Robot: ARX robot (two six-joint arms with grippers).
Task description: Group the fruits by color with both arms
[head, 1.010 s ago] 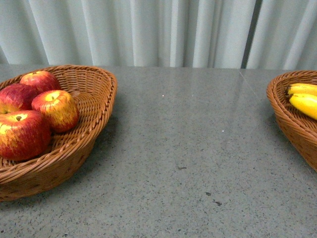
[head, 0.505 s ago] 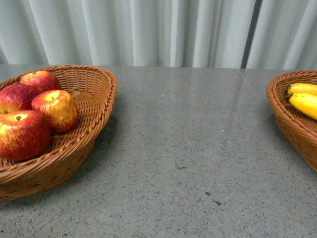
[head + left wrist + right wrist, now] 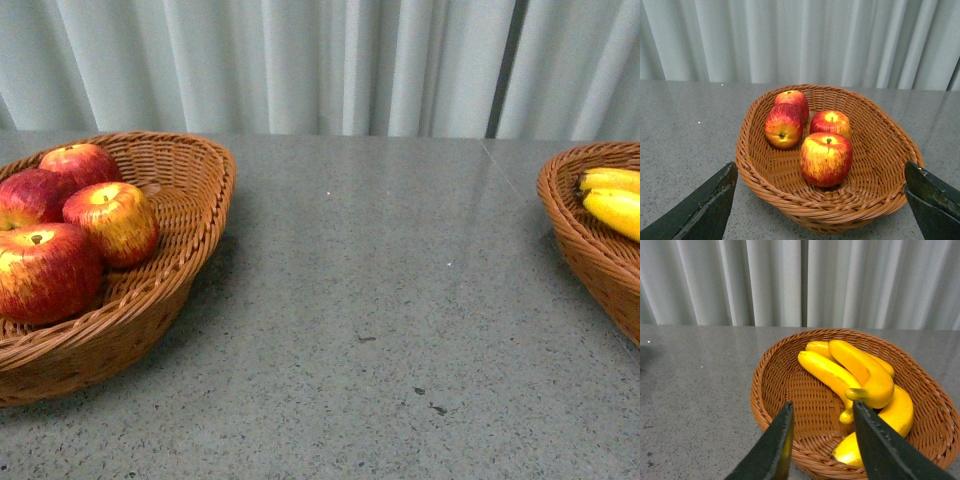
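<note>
Several red apples (image 3: 48, 268) streaked with yellow lie together in a brown wicker basket (image 3: 190, 215) at the left of the front view; in the left wrist view the apples (image 3: 826, 158) fill the same basket (image 3: 880, 150). My left gripper (image 3: 820, 192) is open, its jaws wide apart before the basket's near rim, holding nothing. Yellow bananas (image 3: 615, 205) lie in a second basket (image 3: 575, 235) at the right edge. In the right wrist view the bananas (image 3: 860, 372) are piled in that basket (image 3: 790, 390), with my right gripper (image 3: 823, 410) open above its near rim. Neither gripper shows in the front view.
A grey speckled tabletop (image 3: 400, 300) stretches between the two baskets. Pale pleated curtains (image 3: 320, 65) hang behind the table's far edge.
</note>
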